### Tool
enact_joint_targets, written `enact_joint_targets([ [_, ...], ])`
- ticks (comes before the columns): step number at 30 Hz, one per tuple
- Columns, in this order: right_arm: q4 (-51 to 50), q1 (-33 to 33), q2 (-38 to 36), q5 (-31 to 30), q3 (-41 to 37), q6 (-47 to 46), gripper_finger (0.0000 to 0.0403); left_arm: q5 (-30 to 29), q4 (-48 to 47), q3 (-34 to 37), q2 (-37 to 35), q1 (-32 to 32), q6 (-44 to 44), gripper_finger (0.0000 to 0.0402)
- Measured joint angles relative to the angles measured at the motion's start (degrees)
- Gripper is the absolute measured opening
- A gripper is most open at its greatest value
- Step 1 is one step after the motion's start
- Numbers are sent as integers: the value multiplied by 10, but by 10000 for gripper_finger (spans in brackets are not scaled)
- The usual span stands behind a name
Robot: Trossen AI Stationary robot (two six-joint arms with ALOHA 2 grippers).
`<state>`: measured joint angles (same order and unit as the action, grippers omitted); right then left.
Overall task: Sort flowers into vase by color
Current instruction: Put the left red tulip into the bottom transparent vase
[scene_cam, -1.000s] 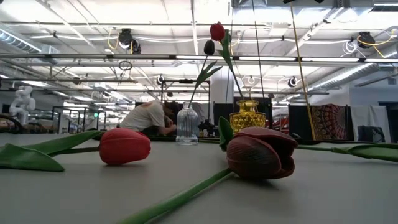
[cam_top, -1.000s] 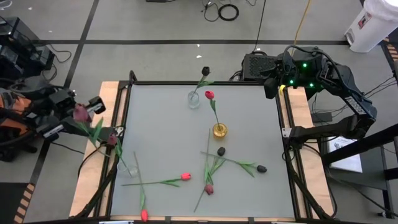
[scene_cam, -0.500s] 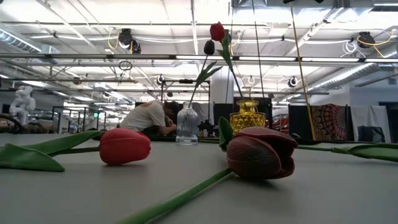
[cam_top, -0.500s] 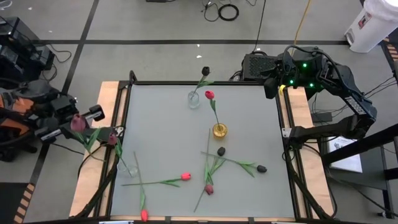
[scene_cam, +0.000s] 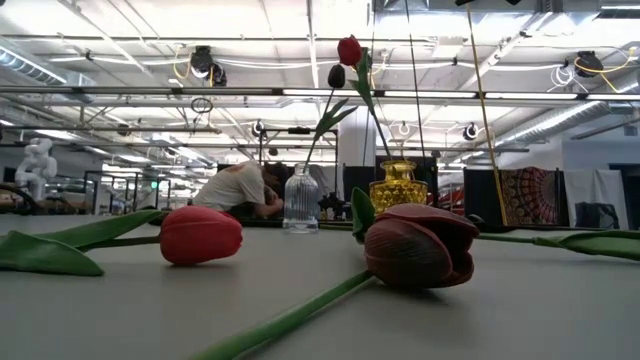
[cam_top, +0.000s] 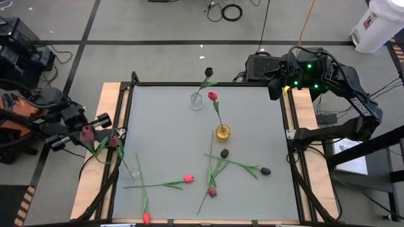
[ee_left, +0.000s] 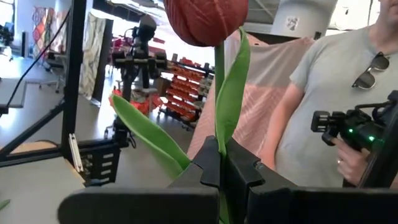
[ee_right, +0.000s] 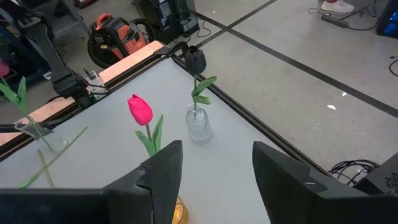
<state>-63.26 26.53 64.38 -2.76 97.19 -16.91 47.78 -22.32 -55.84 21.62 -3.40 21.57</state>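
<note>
Our left gripper (ee_left: pixel 221 163) sits off the bench's (cam_top: pixel 164 151) left edge, jaws clamped on a maroon tulip (cam_top: pixel 86 133) by its stem. Our right gripper (ee_right: pixel 214 165) waits at the far right corner, jaws apart. Other flowers (cam_top: pixel 188 180) lie on the bench, seemingly untouched.

Maroon tulip (cam_top: pixel 86 133) upright off table's left edge, red-pink tulip (cam_top: pixel 213 96) in vase, some others lying flat

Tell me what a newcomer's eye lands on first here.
The left gripper, off the table's left edge, shut on a maroon tulip held by its stem. On the table, a clear vase holds a black tulip, a yellow vase a red one. The right gripper waits open at the far right corner.
</note>
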Motion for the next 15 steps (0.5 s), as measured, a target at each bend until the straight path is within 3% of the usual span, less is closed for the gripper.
enact_joint_targets([
  [15,0,0,0,0,0,0,187,2,91,88,-41,0,36,1],
])
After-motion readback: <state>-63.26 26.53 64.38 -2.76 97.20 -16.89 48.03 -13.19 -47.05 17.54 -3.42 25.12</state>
